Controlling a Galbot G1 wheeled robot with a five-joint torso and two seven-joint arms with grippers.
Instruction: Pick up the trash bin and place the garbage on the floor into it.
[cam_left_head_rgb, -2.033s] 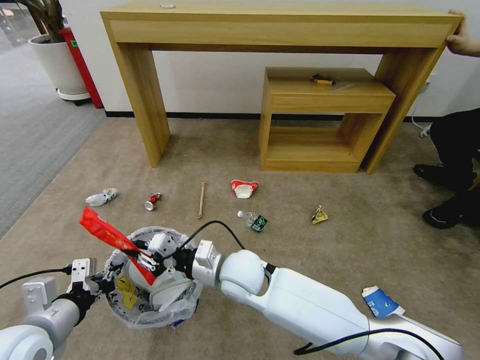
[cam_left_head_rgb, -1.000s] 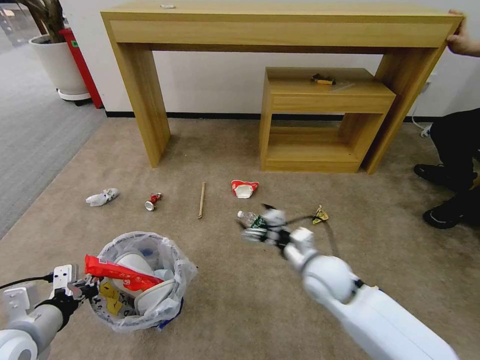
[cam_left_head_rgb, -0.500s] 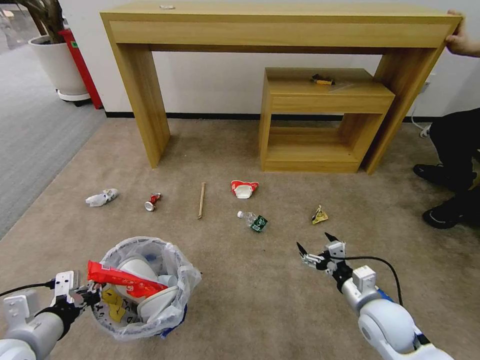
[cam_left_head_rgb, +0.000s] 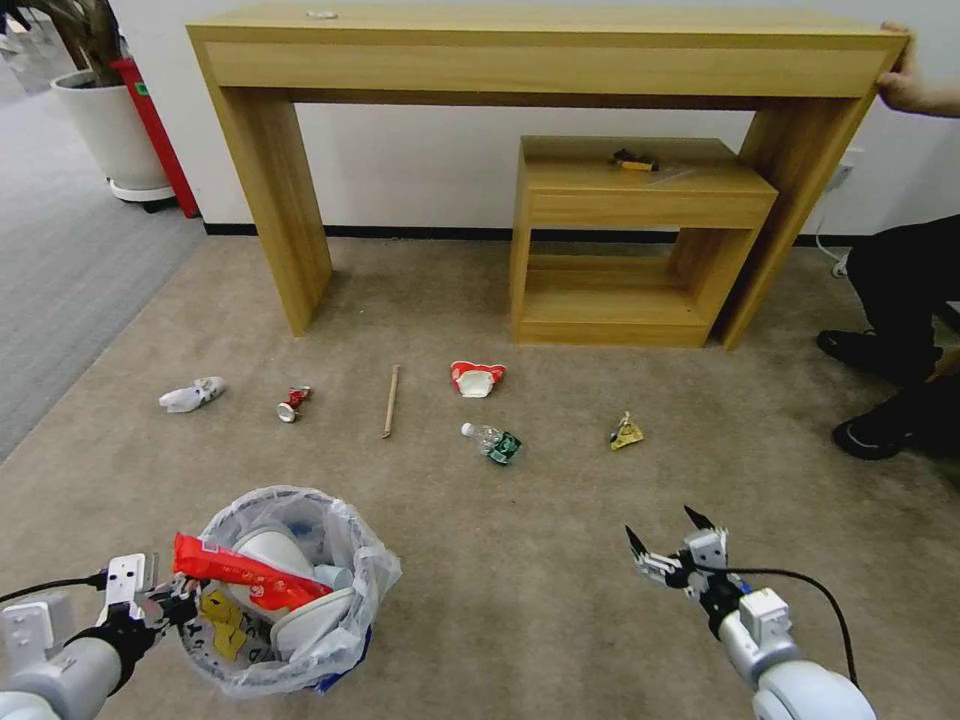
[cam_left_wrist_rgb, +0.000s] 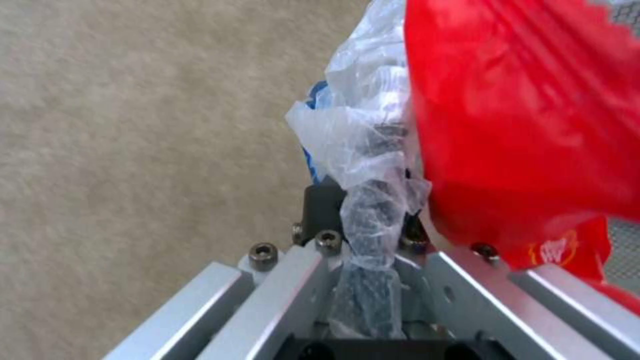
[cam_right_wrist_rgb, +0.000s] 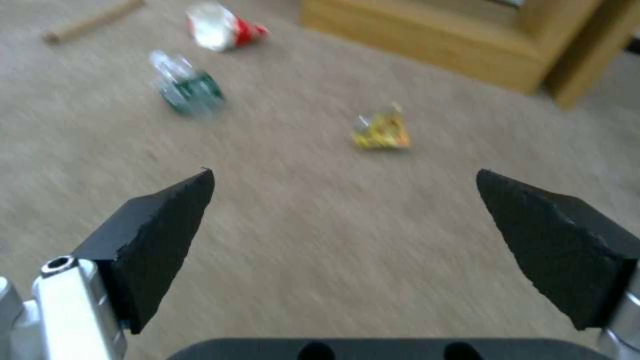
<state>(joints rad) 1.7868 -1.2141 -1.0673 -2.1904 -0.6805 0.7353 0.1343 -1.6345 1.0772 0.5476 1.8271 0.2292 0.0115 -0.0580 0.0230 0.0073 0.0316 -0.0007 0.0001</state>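
Observation:
The trash bin, lined with a crinkly white bag, sits low on the left. My left gripper is shut on the bin's left rim; the left wrist view shows the bag's rim pinched between the jaws. A red wrapper and white slipper soles lie inside. My right gripper hovers open and empty over bare carpet. On the floor lie a white crumpled wrapper, red can, wooden stick, paper cup, clear bottle and yellow wrapper.
A tall wooden console table and a smaller wooden table carrying a black-and-yellow tool stand by the wall. A white planter and a red box are far left. A person's shoes rest at right.
My right arm let the red wrapper go into the bin, swung right across the floor and drew back low, fingers open. The camera has shifted slightly.

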